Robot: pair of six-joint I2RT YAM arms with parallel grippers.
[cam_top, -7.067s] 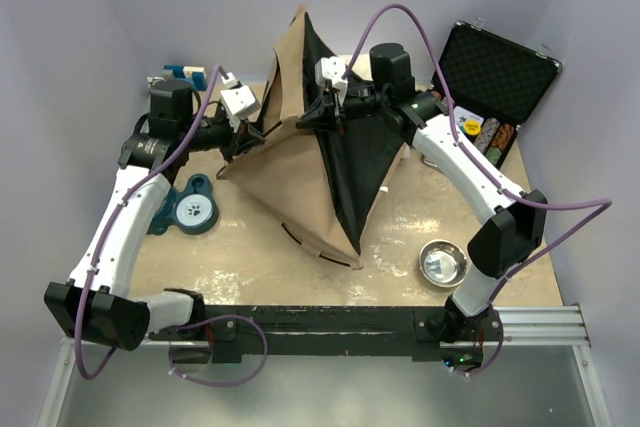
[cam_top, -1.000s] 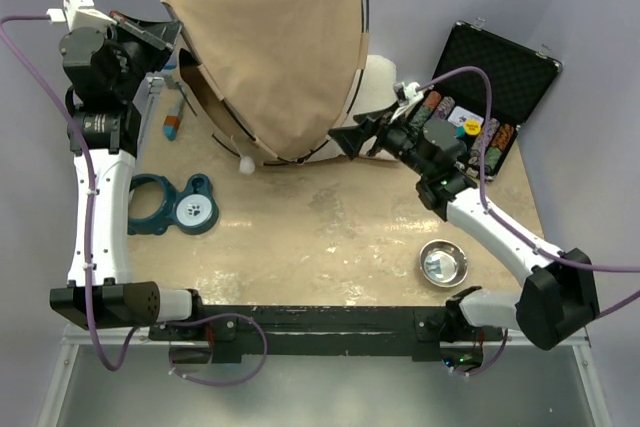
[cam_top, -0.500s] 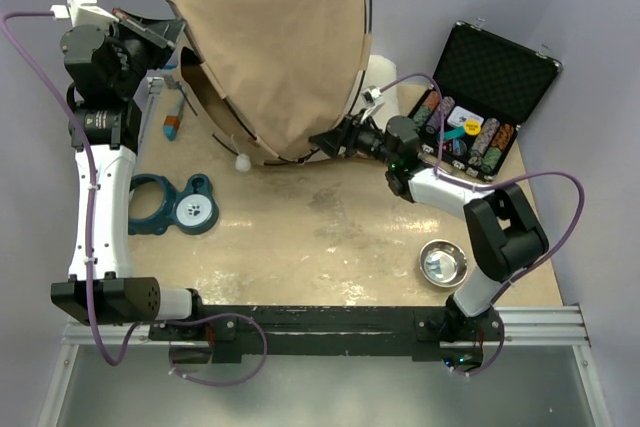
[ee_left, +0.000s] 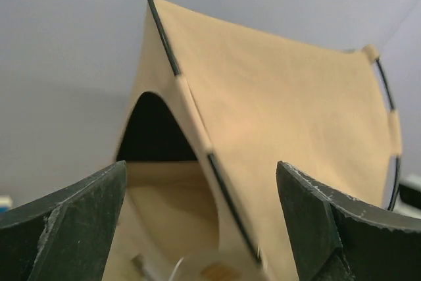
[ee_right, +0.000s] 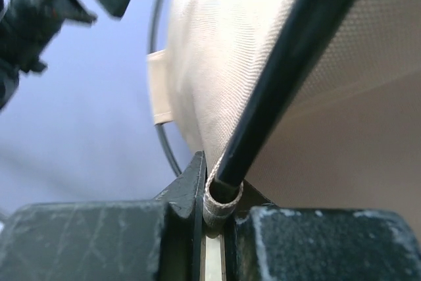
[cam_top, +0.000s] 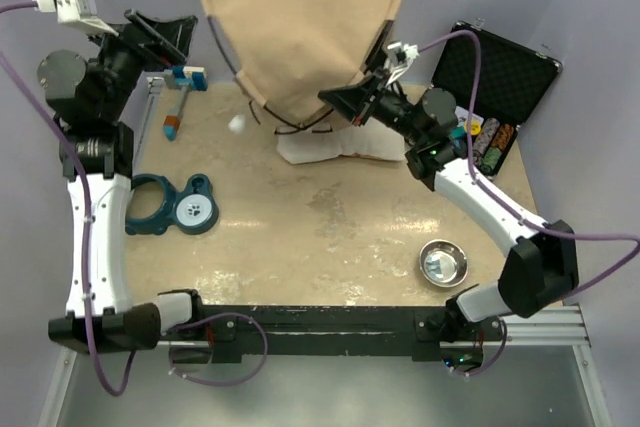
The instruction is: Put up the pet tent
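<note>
Nearest, a mottled beige table (cam_top: 330, 237) runs back to lilac walls (cam_top: 600, 7). The tent (cam_top: 300, 17) is at the far middle, with tan cloth stretched taut over thin dark poles (ee_right: 296, 57) and its upper part cut off by the top view's edge. The left wrist view shows a dark arched opening (ee_left: 154, 129) in its side.

The right gripper (cam_top: 335, 102) is clamped on the tent's lower right corner, pinching the cloth sleeve (ee_right: 222, 203) that caps a pole end. The left gripper (cam_top: 178, 35) is spread wide with nothing in it, well left of the tent and facing it.

A steel bowl (cam_top: 443, 262) lies near the right arm's base and a blue paw-print dish (cam_top: 172, 205) at left. Farther back, a white cushion (cam_top: 335, 145) lies under the tent's low edge, perhaps touching it. A white pompom (cam_top: 238, 124) is just left of it and a tool (cam_top: 175, 107) farther left. An open black case (cam_top: 505, 67) of chips lies far right.
</note>
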